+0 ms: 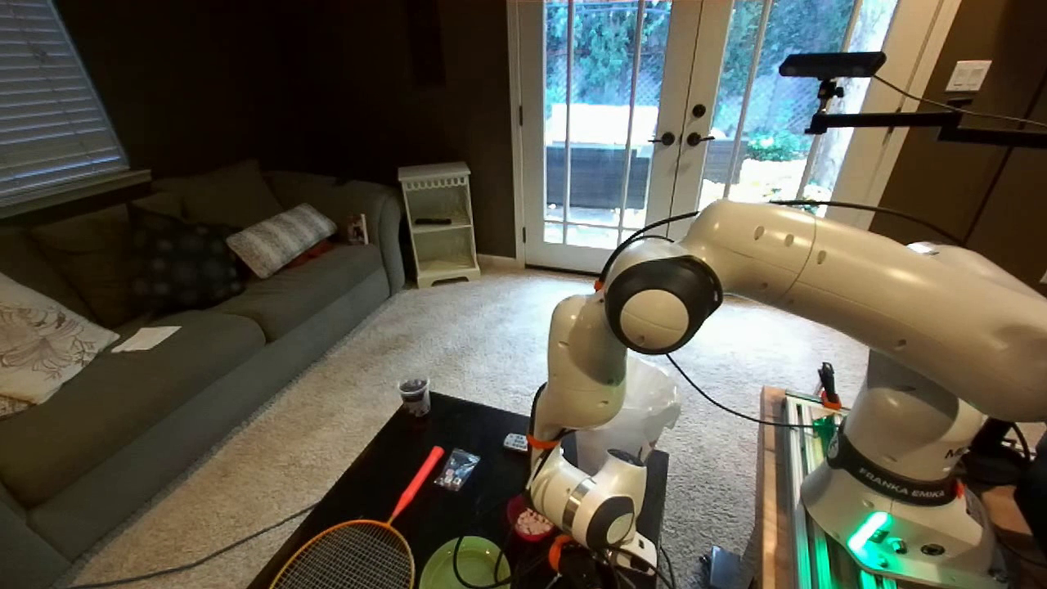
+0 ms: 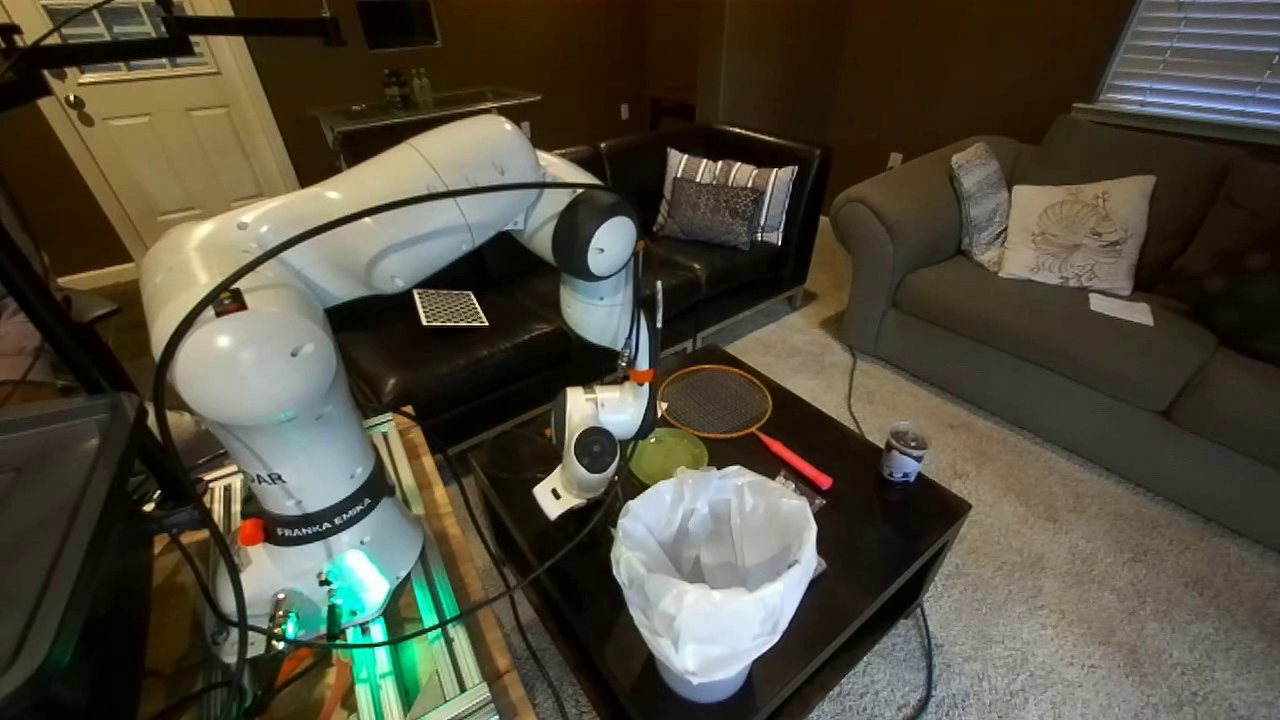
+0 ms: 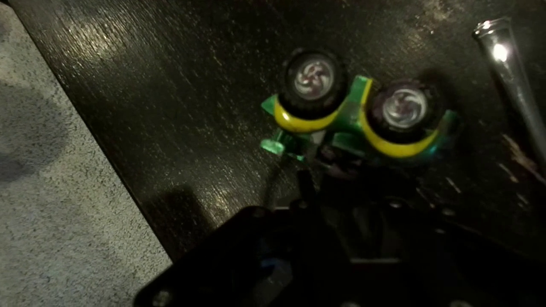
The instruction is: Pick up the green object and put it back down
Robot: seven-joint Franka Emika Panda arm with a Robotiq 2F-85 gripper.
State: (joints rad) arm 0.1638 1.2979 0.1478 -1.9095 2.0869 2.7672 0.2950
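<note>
A green toy vehicle (image 3: 352, 114) with yellow fenders and black, silver-hubbed wheels is seen in the wrist view against the dark wooden desk (image 2: 880, 540), with two wheels turned to the camera; whether it is rested on the surface or lifted cannot be told. The black gripper (image 3: 335, 181) is positioned right at the toy's near side, but its fingers are lost in shadow, so whether they are parted, brought together or clamped on the toy cannot be told. A shiny silvery rod (image 3: 514, 64) is partly shown to the right, apart from the toy.

In both exterior views, the white robot arm (image 1: 761, 262) is bent down over the desk. A round green plate (image 2: 672, 455) is set just beside an orange-framed racket (image 2: 740, 415) with a pinkish-red handle. A white bin (image 2: 705, 683), lined with a white plastic bag, is placed near one corner, and a plastic cup (image 2: 904, 462) near another.
</note>
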